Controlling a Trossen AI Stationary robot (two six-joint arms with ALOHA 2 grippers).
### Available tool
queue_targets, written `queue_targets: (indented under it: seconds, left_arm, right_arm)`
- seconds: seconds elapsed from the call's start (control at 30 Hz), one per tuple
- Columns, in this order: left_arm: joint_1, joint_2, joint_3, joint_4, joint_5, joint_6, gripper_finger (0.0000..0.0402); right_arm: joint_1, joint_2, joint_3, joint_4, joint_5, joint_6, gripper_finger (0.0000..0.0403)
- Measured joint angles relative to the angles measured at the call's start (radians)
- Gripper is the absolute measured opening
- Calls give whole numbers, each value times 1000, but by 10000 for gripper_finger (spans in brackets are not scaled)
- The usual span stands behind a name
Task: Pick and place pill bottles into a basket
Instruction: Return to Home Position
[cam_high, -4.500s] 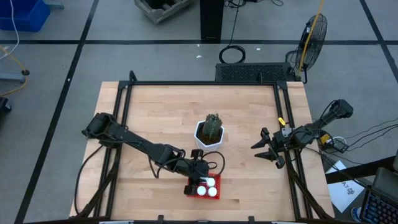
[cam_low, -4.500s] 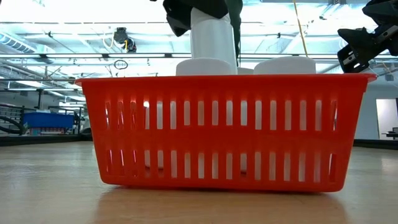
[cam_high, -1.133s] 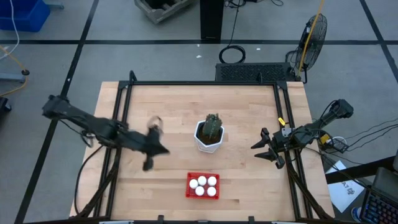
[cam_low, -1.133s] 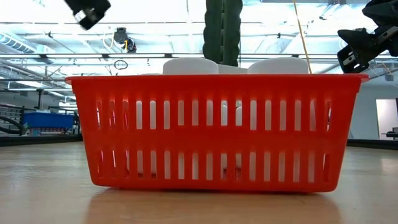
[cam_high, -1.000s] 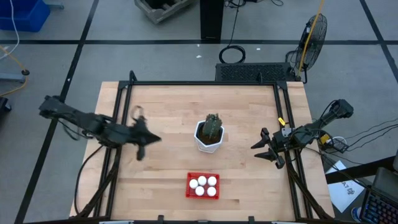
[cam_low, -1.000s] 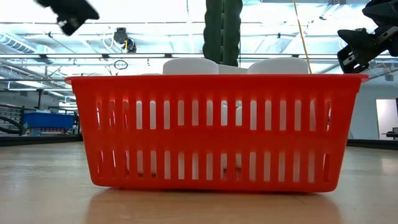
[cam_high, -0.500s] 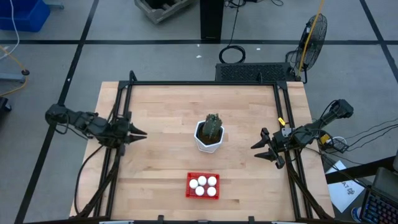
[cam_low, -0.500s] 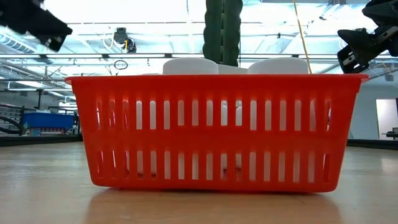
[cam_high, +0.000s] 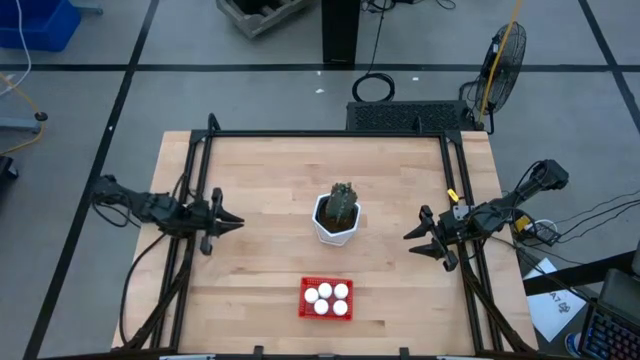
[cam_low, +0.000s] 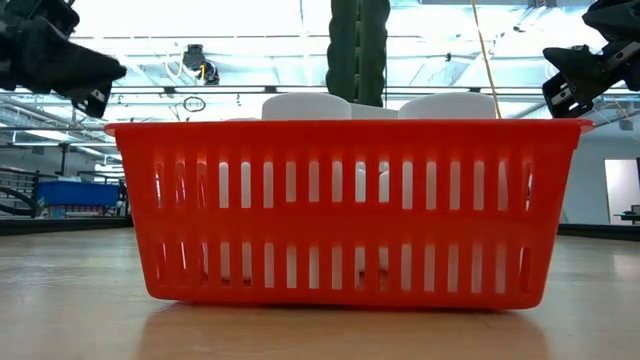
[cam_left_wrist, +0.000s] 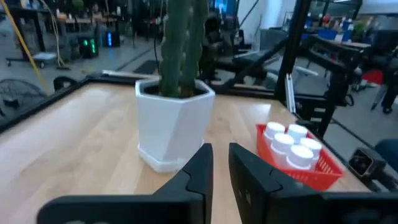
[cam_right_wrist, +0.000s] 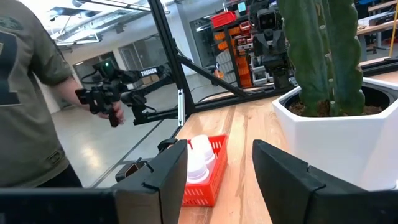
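Small red plastic mesh basket (cam_high: 326, 298) at the near table edge holds five small white round-capped pill bottles (cam_high: 327, 297) — none loose on the table, looks done. White hexagonal pot with green cactus (cam_high: 337, 214) mid-table. Left gripper (cam_high: 226, 223) at left edge, fingers nearly together, empty; right gripper (cam_high: 418, 240) at right edge, spread, empty. Light wooden tabletop (cam_high: 270, 180) — grey workshop floor, a person (cam_right_wrist: 28, 99) beyond.
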Motion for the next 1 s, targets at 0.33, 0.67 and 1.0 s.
queue_targets:
  seconds: [0.33, 0.67, 1.0]
  left_arm:
    - [0, 16, -31, 5, 1, -101, 55]
    - [0, 17, -31, 0, 0, -101, 40]
    - [0, 17, -31, 0, 0, -100, 54]
  right_arm:
    - [0, 0, 0, 0, 0, 0, 174]
    - [0, 0, 0, 0, 0, 0, 175]
    - [0, 0, 0, 0, 0, 0, 174]
